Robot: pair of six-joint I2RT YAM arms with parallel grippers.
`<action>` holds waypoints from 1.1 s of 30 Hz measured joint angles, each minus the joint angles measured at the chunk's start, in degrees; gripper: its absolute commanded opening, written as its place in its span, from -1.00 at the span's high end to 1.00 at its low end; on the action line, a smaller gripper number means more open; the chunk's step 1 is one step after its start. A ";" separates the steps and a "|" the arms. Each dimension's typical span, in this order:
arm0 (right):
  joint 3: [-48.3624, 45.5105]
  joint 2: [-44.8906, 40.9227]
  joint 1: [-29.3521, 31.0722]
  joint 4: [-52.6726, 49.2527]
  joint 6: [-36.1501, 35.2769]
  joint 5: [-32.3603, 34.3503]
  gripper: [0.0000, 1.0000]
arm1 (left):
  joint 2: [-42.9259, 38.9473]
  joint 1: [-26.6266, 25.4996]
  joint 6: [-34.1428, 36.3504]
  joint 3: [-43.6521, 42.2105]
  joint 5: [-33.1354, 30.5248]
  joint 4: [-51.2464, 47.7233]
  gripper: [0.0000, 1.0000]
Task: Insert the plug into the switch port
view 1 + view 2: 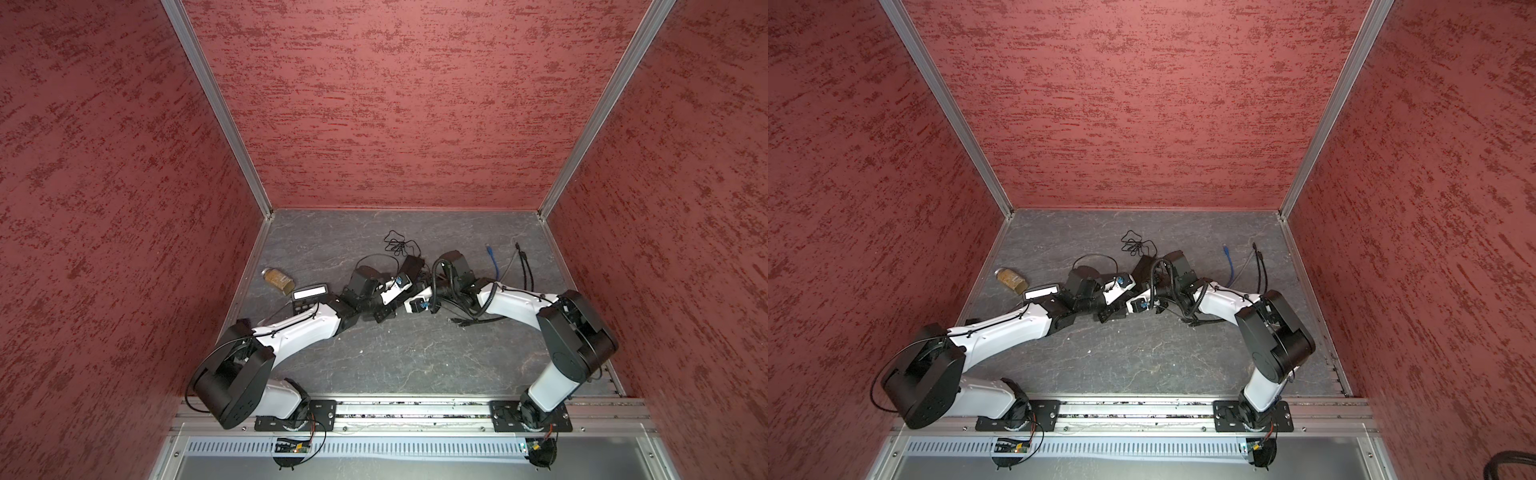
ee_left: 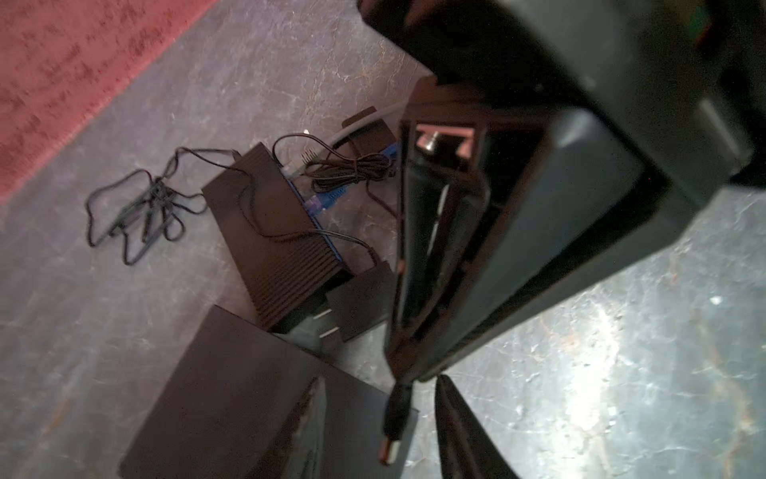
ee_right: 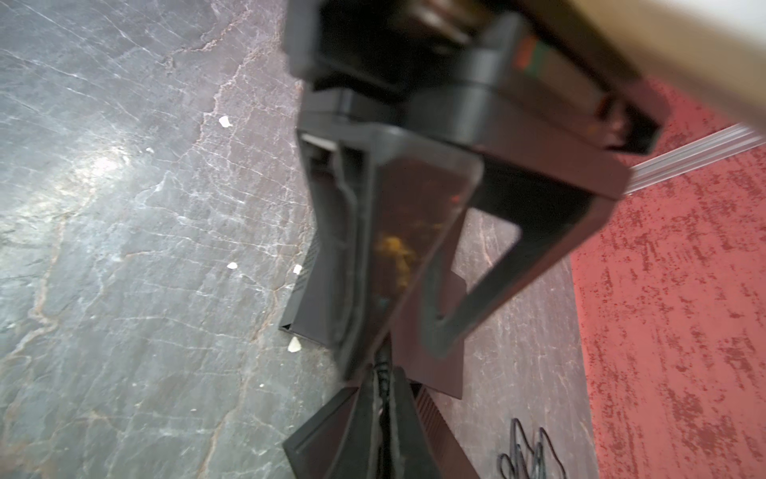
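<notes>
The black ribbed switch (image 2: 273, 232) lies flat behind both grippers, and is also visible in both top views (image 1: 413, 266) (image 1: 1144, 266). A grey and a blue network cable sit in its blue face; the switch port for the plug is hidden. The black barrel plug (image 2: 393, 419) with a metal tip sticks out of my right gripper (image 3: 383, 385), which is shut on its cord end (image 3: 383, 363). My left gripper (image 2: 381, 394) stands open around the plug, with a gap on each side. Both grippers meet just in front of the switch.
A black power adapter (image 2: 360, 298) lies against the switch. A tangled black cord (image 1: 399, 245) lies behind it. A spice jar (image 1: 277, 280) and a calculator (image 1: 309, 296) sit at the left. Loose blue (image 1: 494, 266) and black (image 1: 525, 270) cables lie at the right. Red walls enclose the floor.
</notes>
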 measured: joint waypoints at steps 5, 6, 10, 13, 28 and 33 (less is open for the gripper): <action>-5.62 0.00 0.00 7.56 11.65 0.87 0.97 | -2.54 5.33 -3.96 -0.50 1.18 2.12 -0.45; -7.26 0.00 0.00 9.90 14.69 0.98 0.98 | -3.17 6.73 -5.03 -0.59 1.18 2.84 -0.47; -13.64 -0.04 0.00 18.93 27.54 1.62 0.98 | -3.28 10.82 -9.01 -0.02 -0.13 4.00 -0.48; -16.02 -0.17 0.33 22.99 38.34 2.82 0.98 | 0.33 12.63 -11.82 3.85 -1.16 1.62 -0.48; -19.15 -7.23 3.82 27.04 64.48 12.63 0.97 | 19.69 9.77 -14.84 20.68 -5.73 -13.29 -0.46; -19.15 -7.87 4.00 25.99 67.45 15.78 0.95 | 24.48 7.63 -13.84 26.14 -8.37 -17.64 -0.45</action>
